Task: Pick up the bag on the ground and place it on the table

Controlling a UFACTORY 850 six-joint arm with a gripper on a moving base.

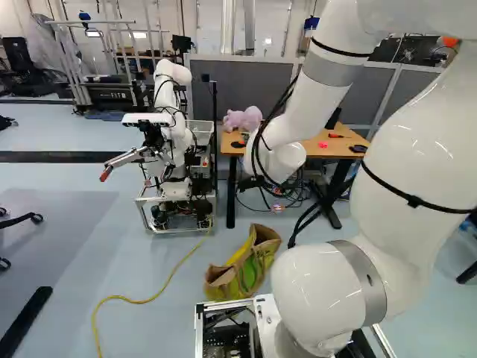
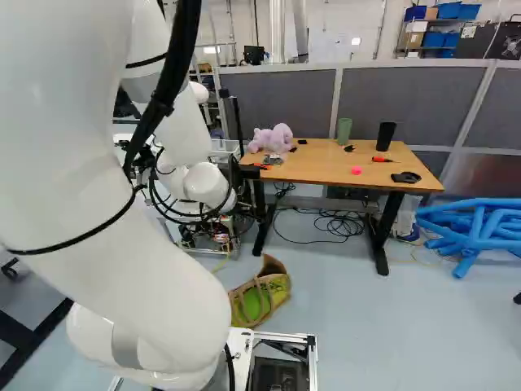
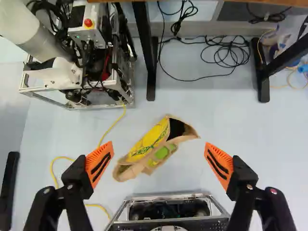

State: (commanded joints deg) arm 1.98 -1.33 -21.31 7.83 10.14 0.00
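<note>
A brown and yellow-green bag (image 1: 257,265) (image 2: 264,301) slumps on the floor just ahead of the base, its dark mouth gaping. In the wrist view my gripper (image 3: 159,147) stands open, its orange pads wide apart with nothing gripped. Far below it, the bag (image 3: 150,144) shows in the gap between the fingers, touching neither. The arm's wrist hides the fingers in the right base view. Beyond the bag stands the wooden table (image 2: 326,169), its near edge (image 3: 207,2) also showing in the wrist view, ahead of the gripper.
Another robot (image 1: 173,142) stands left of the table. On the table are a pink plush toy (image 2: 271,138), a green cup (image 2: 344,130) and a black cup (image 2: 385,136). A yellow cable (image 1: 149,298) crosses the floor; blue tubes (image 2: 480,228) lie right of the table.
</note>
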